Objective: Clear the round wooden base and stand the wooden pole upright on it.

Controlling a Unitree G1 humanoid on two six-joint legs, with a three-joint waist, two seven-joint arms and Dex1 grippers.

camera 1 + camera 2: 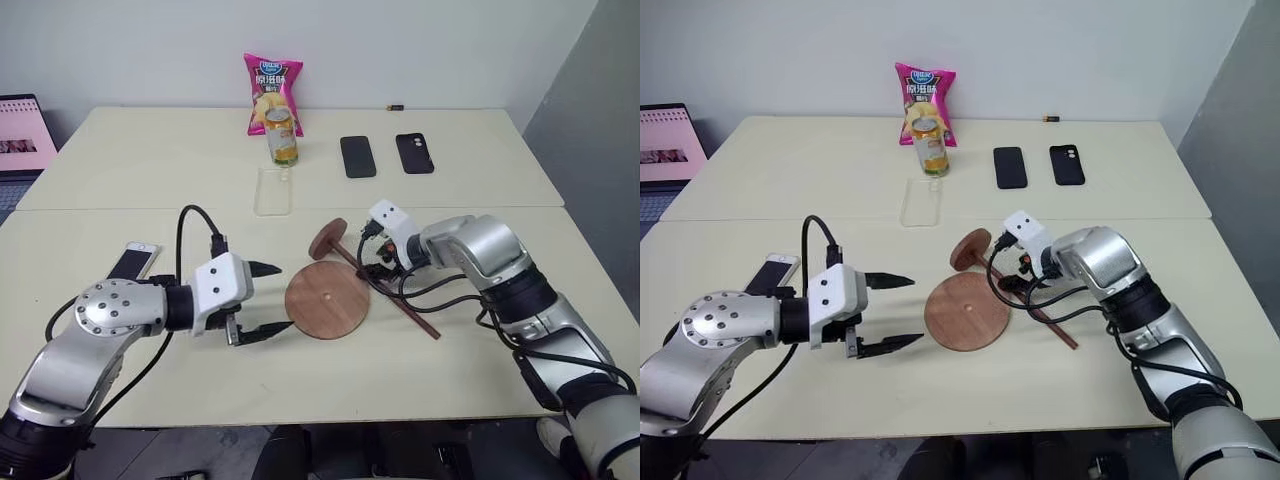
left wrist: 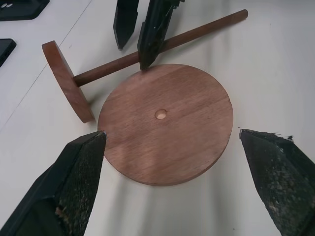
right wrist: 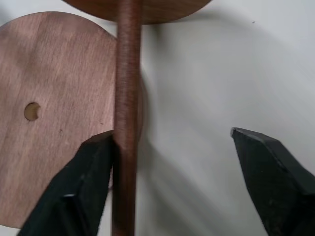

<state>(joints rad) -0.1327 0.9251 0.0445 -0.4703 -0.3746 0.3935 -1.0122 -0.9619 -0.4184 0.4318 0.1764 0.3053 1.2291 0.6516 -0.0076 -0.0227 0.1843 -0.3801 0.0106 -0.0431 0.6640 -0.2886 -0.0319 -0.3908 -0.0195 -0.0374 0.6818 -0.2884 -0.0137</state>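
Lying flat on the pale worktop [image 1: 120, 180], the round wooden base [image 1: 327, 299] sits just ahead of the left gripper [image 1: 268, 299], whose two black fingers are spread wide apart and empty. The wooden pole [image 1: 398, 302] lies on its side along the base's far edge, its end disc [image 1: 327, 239] tilted on its rim. The right gripper [image 3: 172, 142] straddles the pole from above, fingers apart, one finger [image 3: 91, 167] touching the rod, the other well clear.

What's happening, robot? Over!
Right gripper open, straddling the wooden pole. Left gripper open beside the round wooden base. Pole lying flat.
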